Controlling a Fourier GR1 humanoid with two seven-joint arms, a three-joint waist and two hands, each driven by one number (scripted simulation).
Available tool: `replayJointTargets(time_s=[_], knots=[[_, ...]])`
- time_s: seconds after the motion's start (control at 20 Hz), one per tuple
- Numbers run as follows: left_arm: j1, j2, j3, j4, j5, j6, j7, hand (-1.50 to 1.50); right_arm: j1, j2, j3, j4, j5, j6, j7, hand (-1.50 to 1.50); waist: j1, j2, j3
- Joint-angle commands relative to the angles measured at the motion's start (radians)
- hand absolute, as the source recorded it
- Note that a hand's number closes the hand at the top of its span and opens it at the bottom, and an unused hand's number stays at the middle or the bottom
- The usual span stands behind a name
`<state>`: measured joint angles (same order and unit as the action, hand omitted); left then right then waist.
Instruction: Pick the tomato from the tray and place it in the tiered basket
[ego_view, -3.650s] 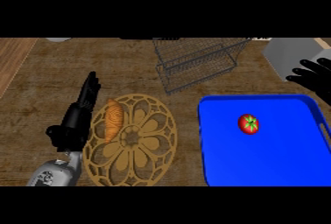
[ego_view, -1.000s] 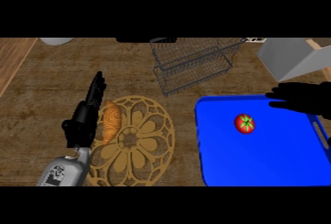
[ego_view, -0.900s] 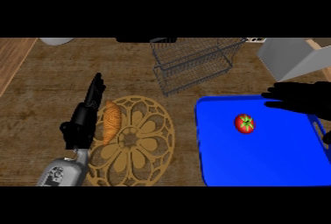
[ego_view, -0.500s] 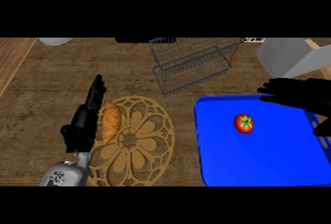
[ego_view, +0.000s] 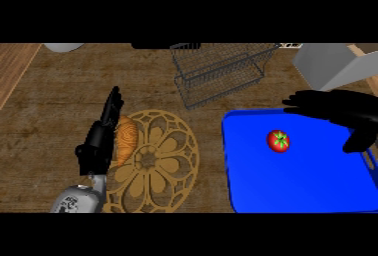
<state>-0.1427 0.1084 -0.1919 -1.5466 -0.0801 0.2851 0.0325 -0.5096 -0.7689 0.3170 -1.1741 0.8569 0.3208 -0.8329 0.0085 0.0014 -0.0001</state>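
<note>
A red tomato (ego_view: 278, 140) with a green stem lies on the blue tray (ego_view: 295, 175) at the right. My right hand (ego_view: 341, 109) hovers over the tray's far right corner, fingers spread and pointing left, thumb hanging down to the tomato's right; it holds nothing. The wire tiered basket (ego_view: 221, 71) stands behind the tray, toward the middle. My left hand (ego_view: 98, 141) rests open at the left, fingers pointing away from me, beside the wooden trivet.
A round carved wooden trivet (ego_view: 151, 160) lies left of the tray with a bread loaf (ego_view: 126, 141) on its left edge. A grey box (ego_view: 331, 66) stands at the back right. A white bowl (ego_view: 63, 47) sits at the back left.
My right hand has come in from the right edge and moved left over the tray's far corner, closer to the tomato. The view has shifted slightly. The left hand has moved a little right, closer to the bread.
</note>
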Motion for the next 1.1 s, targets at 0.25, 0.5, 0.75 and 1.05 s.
replayJointTargets(time_s=[0.25, 0.5, 0.75, 1.05], knots=[[-0.054, 0.0, 0.043, 0.032, -0.003, -0.032, 0.026, 0.0, -0.082, 0.09, 0.006, 0.138, 0.053, 0.029, -0.103, -1.5, -0.001, 0.001, 0.0], [-0.027, -0.02, 0.038, 0.022, -0.015, -0.031, 0.012, 0.0, -0.004, 0.087, 0.011, 0.125, 0.075, -0.004, -0.127, -1.5, -0.006, -0.001, 0.0], [-0.015, 0.005, 0.049, -0.051, -0.019, -0.053, 0.062, 0.0, 0.029, 0.079, 0.015, 0.025, 0.069, 0.065, -0.08, -1.5, -0.01, -0.004, 0.0], [0.001, -0.048, 0.01, -0.044, -0.074, -0.021, 0.046, 0.0, -0.046, 0.133, 0.009, 0.113, 0.121, 0.074, -0.071, -1.5, -0.003, -0.001, 0.0]])
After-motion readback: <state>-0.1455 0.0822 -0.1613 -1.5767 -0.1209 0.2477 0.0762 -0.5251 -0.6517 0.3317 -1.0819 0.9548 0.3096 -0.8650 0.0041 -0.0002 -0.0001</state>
